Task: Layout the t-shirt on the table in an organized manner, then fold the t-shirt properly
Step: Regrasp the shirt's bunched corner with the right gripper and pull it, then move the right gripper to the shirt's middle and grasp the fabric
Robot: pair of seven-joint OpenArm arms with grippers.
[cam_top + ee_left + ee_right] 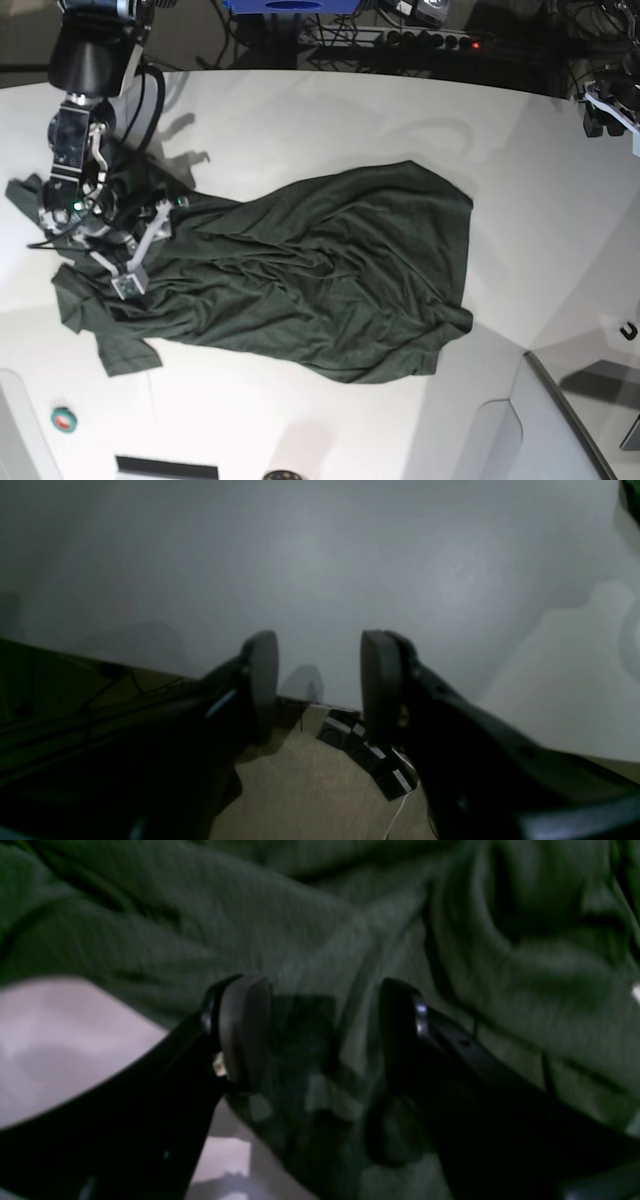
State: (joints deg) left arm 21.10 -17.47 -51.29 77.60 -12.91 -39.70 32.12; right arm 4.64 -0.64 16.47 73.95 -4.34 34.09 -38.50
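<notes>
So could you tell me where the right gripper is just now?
In the base view the right gripper is at the left, over the t-shirt's crumpled end.

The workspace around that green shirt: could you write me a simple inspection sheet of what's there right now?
Surface: glossy white table, bare around the garment.
Job's things: wrinkled dark green cotton t-shirt, spread out but rumpled, not folded.
Clutter: small round green-and-red object near the front edge.
Grippers: right gripper low over the shirt's edge, black fingers apart, cloth between them, not pinched; left gripper open over bare table, holding nothing.
Cables: black cables along the right arm; power strip behind the table.
Surroundings: blue object behind the far edge; beige floor below.
</notes>
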